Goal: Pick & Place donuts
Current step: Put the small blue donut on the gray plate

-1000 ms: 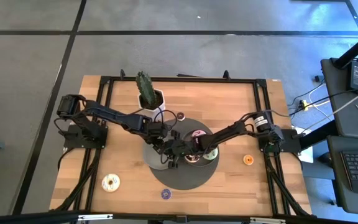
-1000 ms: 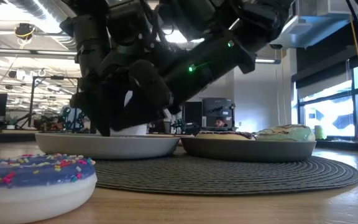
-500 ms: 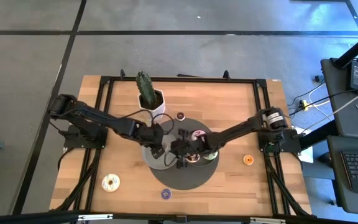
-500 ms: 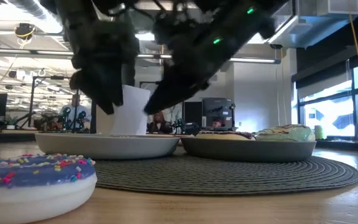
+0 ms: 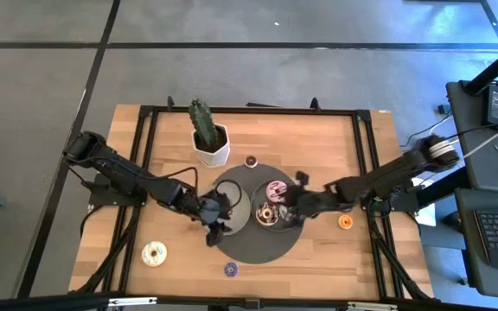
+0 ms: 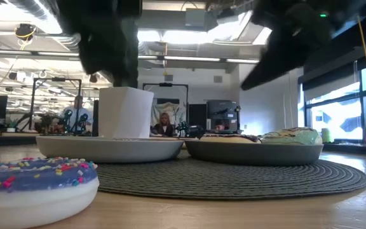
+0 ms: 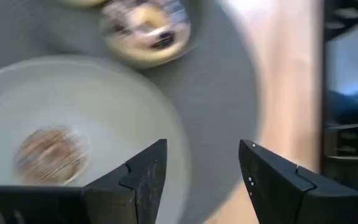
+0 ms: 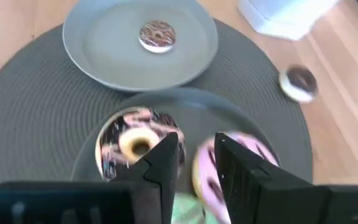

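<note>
- Small sprinkled donut (image 8: 158, 34): alone near the middle of the left plate (image 8: 98, 46); no finger touching it.
- Striped brown donut (image 8: 138, 144), pink donut (image 5: 276, 190) and green donut (image 6: 291, 135): crowded together on the right plate (image 8: 185, 102); both plates side by side on the round mat (image 8: 30, 124) at mid-desk.
- Loose donuts on the bare desk (image 5: 318, 147): dark donut (image 5: 251, 161) beyond the mat, near the cactus pot (image 5: 211, 153); orange donut (image 5: 345, 222) toward the right edge; pale donut (image 5: 153, 252) toward the near-left corner; purple donut (image 5: 230, 269) at the near edge.
- Left gripper (image 7: 202, 149): fingers well apart, nothing between them; now over the mat's near-left part, just beside the left plate's near rim.
- Right gripper (image 8: 196, 140): fingers only narrowly parted, nothing held; over the right side of the right plate.
- Change within the last second: both arms, then bunched low over the two plates, raised, the left moving toward the near edge, the right back toward its own side; left plate now unobstructed in the low view.
- Meaning for the task, as a judgement: one placement apparently just finished; four donuts plated, four left on the desk; purple or pale donut likeliest for the left arm, orange for the right.
</note>
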Robot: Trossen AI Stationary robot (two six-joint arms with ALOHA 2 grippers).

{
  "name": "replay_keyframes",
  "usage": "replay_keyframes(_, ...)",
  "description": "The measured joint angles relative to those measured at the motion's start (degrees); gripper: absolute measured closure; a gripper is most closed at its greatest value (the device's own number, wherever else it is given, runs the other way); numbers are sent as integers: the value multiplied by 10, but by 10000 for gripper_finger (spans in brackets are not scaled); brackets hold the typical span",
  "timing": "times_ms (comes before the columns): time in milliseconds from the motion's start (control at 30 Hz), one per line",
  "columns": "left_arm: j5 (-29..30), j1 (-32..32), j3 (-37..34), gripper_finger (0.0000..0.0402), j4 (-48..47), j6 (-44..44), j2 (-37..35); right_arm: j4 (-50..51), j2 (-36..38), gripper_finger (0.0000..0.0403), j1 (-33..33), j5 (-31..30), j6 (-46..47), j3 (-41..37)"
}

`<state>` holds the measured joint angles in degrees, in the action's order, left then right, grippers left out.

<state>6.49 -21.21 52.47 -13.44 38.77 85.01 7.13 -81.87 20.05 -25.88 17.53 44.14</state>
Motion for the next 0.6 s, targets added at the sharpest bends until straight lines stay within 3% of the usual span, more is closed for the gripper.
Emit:
replay_keyframes(133, -21, -16, 0, 205, 108, -56, 0, 17, 78, 295, 12, -2, 34, -59)
replay_keyframes(267, -39, -33, 0, 207, 196, -188, 0, 21, 131, 295, 13, -2, 39, -107)
replay_keyframes(600, -33, -88, 83, 207, 119, -231, 98, 21, 172, 295, 12, -57, 64, -145)
